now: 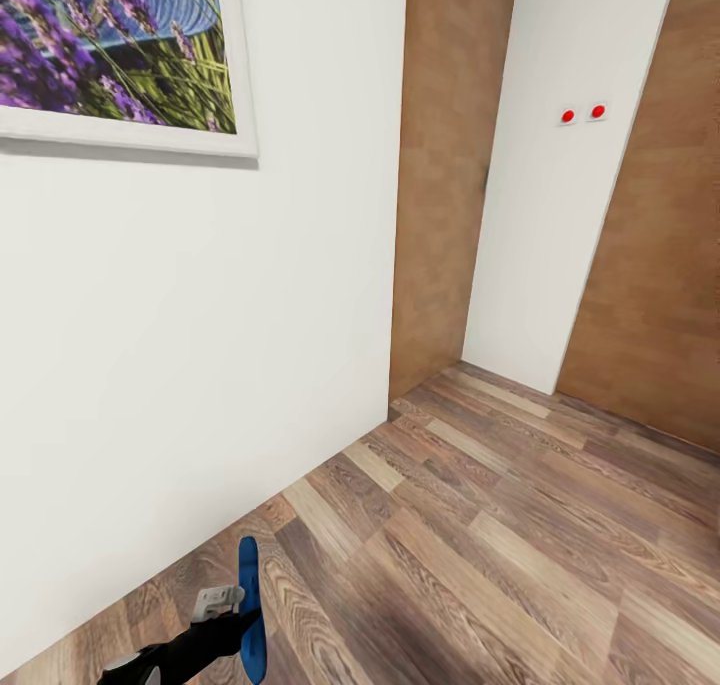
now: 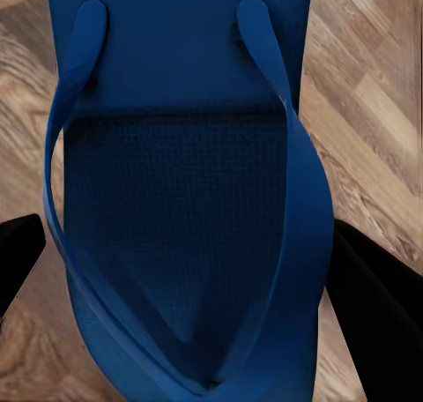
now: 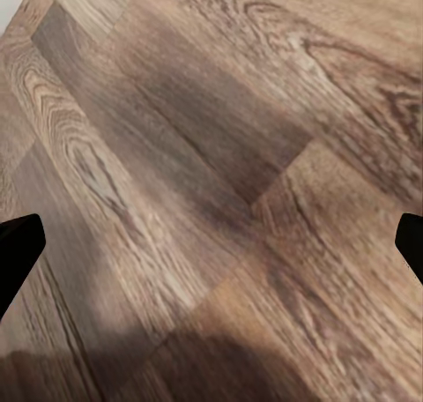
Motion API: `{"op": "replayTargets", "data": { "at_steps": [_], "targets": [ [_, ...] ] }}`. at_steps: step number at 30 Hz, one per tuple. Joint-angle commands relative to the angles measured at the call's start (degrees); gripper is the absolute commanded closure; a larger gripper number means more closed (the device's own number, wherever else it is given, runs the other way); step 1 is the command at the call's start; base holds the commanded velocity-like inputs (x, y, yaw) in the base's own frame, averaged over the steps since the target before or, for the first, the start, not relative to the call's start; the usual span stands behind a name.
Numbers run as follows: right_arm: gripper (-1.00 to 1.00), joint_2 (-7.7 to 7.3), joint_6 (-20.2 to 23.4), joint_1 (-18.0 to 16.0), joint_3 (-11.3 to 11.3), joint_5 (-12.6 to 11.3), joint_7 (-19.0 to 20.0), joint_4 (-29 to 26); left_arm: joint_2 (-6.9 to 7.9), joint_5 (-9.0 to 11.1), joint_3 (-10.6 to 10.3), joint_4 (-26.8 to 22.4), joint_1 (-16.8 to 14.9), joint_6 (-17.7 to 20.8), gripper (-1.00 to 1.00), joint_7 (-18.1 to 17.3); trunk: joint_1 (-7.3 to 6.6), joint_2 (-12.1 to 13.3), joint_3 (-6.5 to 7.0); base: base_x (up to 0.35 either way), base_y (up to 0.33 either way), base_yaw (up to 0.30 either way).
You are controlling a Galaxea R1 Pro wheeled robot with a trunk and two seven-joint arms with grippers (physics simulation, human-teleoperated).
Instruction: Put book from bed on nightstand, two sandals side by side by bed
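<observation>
A: Where is the sandal (image 1: 249, 605) sitting right now?

B: It is showing at the lower left of the head frame, a bright blue sole turned on edge, and the left tool (image 1: 238, 613) is gripping it. In the left wrist frame the sandal (image 2: 189, 217) is taking up nearly the whole picture, straps facing the camera, with the tool's dark fingers (image 2: 374, 305) pressing in at the lower left and lower right edges.

A: Why is it being held like that?

B: My guess is that the robot is carrying it between rooms. The floor (image 1: 500, 545) is running bare toward a brown wooden panel (image 1: 450, 165) and a white wall section with 2 red dots (image 1: 583, 114) at the upper right, and a framed lavender picture (image 1: 120, 45) is hanging at the upper left. Holding the sandal upright and close is probably keeping it from dragging.

A: And the right tool (image 3: 211, 243)?

B: It is hanging released and empty; its 2 finger tips (image 3: 18, 239) are peeking in at the far left and right edges of the right wrist frame, wide apart, with only planks between them.

A: Any containers in sight?

B: I am seeing 0, so nothing is holding anything. The bed, book and nightstand are still to be reached, I judge.
</observation>
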Motion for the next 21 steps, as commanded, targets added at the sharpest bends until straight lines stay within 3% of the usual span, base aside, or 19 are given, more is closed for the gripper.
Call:
{"op": "replayTargets", "data": {
  "at_steps": [1, 21],
  "targets": [
    [-1.0, -0.04, 0.6, -0.02, -0.13, -0.51, 0.27, 0.01, -0.02, 0.5, 0.08, 0.0, -0.02, 0.34, 1.0, -0.3, -0.04, -0.01, 0.17, 0.0, 0.0, 0.0],
    [-1.0, -0.33, 0.6, -0.02, -0.18, -0.53, 0.2, 0.01, -0.44, 0.48, -0.18, 2.2, -0.02, -2.95, 1.0, -0.3, -4.23, 7.63, 3.8, 0.0, 0.0, 0.0]
  ]
}}
